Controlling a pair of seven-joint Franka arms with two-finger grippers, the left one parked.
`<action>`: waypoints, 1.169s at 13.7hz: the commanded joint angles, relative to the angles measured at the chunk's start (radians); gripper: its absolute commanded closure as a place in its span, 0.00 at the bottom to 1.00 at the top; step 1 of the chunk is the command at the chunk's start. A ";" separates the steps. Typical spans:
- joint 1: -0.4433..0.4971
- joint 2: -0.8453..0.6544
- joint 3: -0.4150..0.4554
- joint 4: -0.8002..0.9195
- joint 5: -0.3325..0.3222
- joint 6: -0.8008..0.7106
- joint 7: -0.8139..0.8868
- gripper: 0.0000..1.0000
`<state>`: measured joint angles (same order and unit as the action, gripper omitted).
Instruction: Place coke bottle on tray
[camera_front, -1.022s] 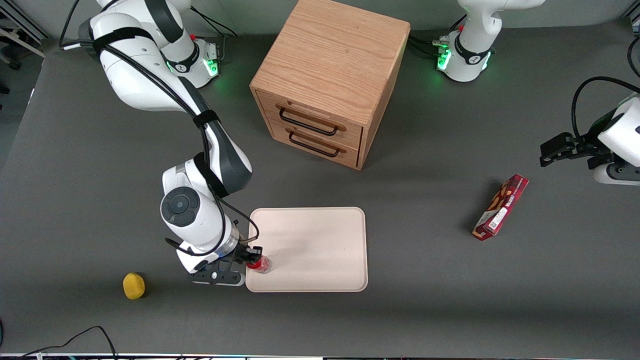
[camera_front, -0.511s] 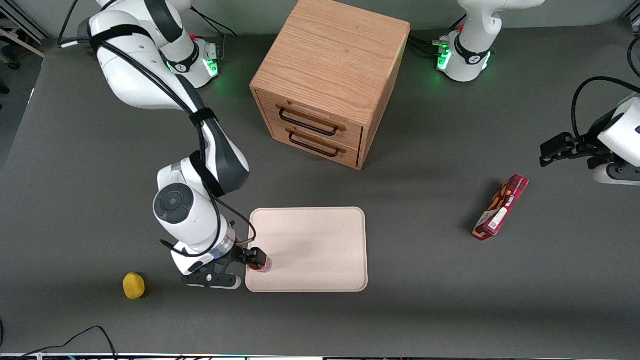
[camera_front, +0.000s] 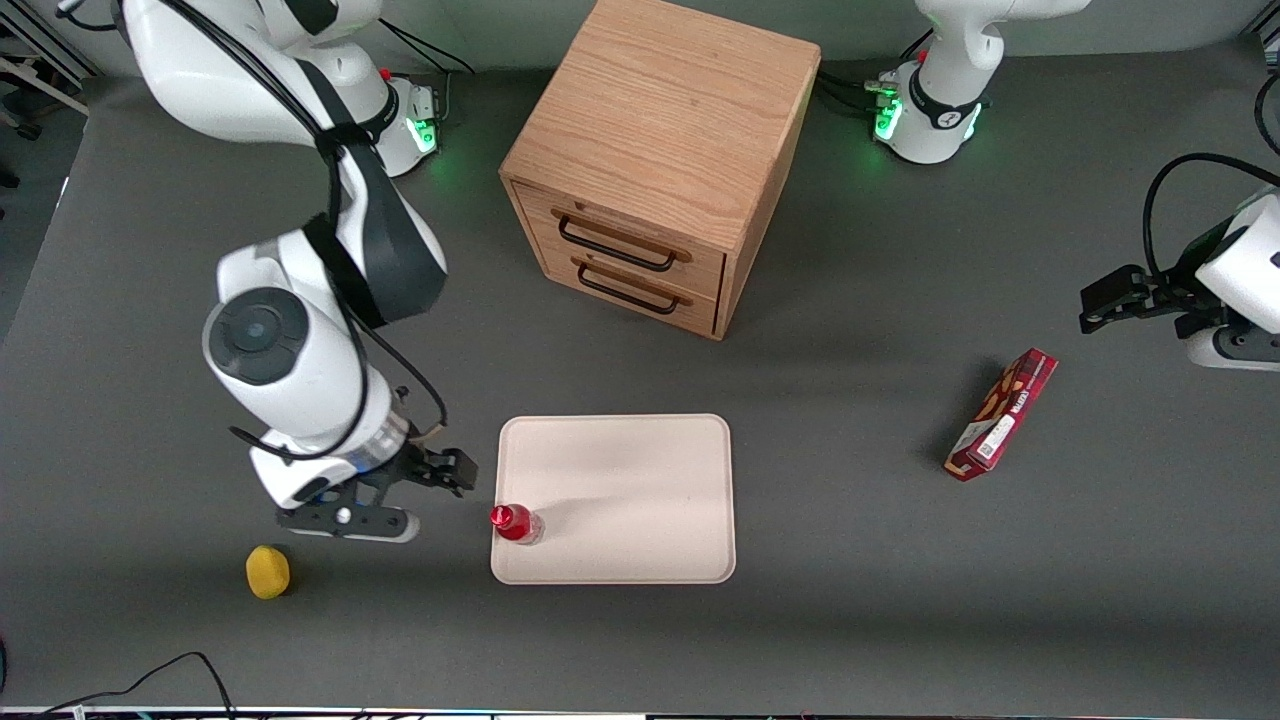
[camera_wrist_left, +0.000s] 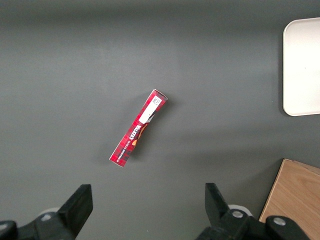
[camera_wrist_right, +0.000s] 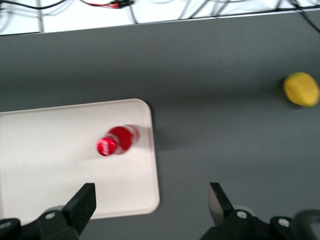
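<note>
Coke bottle (camera_front: 515, 523) stands upright near the tray (camera_front: 640, 470) corner; the open, empty tool (camera_front: 440, 473) hovers beside, too high to topple it.

Tray (camera_wrist_left: 302, 65) and cabinet (camera_wrist_left: 295, 200) cut by frame edge in the left wrist view.

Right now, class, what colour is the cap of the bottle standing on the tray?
Red, clearest in the right wrist view: coke bottle on tray; the gripper is beside the tray.
</note>
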<state>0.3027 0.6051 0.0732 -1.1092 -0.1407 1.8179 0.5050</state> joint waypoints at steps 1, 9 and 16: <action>-0.059 -0.167 0.013 -0.199 -0.022 0.004 -0.057 0.00; -0.334 -0.568 0.189 -0.693 0.034 0.135 -0.184 0.00; -0.459 -0.662 0.198 -0.677 0.110 0.113 -0.269 0.00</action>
<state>-0.1118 -0.0584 0.2606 -1.8225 -0.0573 1.9223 0.2753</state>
